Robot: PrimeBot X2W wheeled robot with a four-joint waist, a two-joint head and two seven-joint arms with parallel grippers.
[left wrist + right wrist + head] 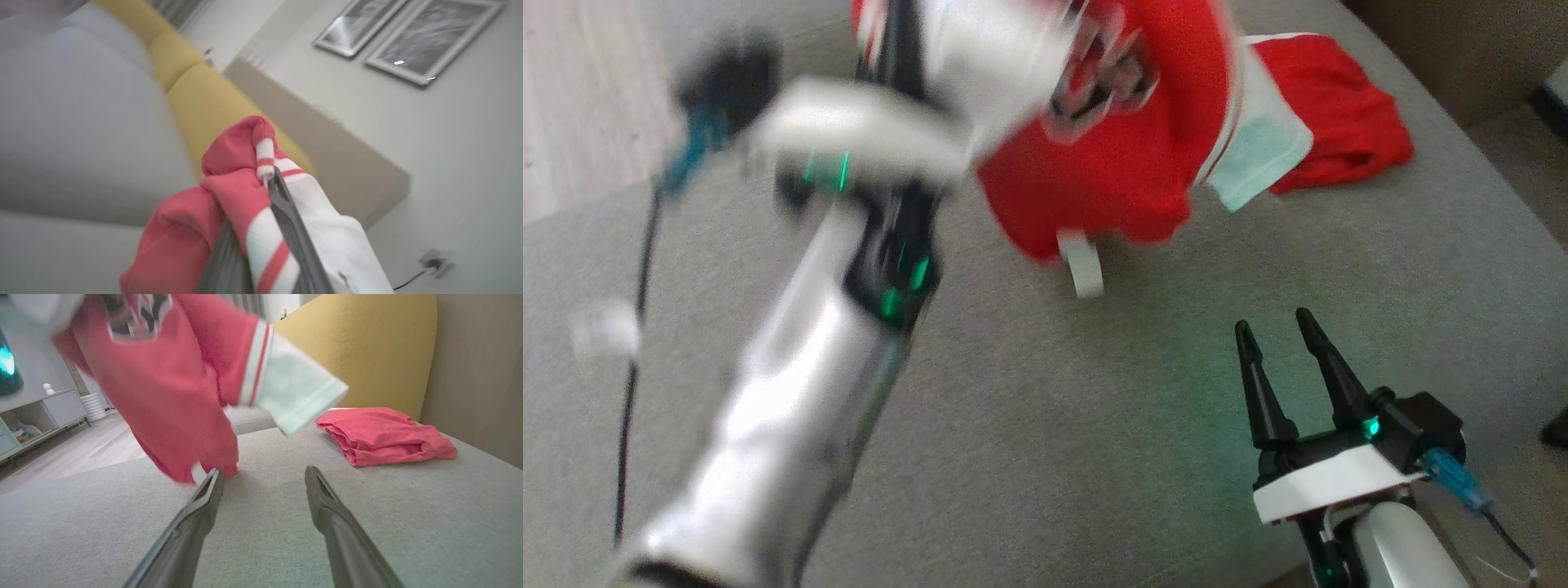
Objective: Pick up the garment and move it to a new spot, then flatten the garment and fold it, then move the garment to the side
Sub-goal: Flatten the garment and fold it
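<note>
Where it hangs in the upper middle of the head view, the red mesh sports garment [1111, 163] with white, red-striped panels and black lettering runs top to bottom, its lower hem close above the grey fabric sofa cushion [1054, 425]. The left gripper [267, 183] is clamped on a bunched striped edge. The right gripper [1272, 320], lower right, has its jaws spread wide, holding nothing. 1 plainer folded red garment [1339, 114] lies upper right.

A home living room: a grey woven-fabric sofa [449, 506] with mustard-yellow cushions [196, 94], two grey-framed wall pictures [429, 36], a low white sideboard [61, 408]
</note>
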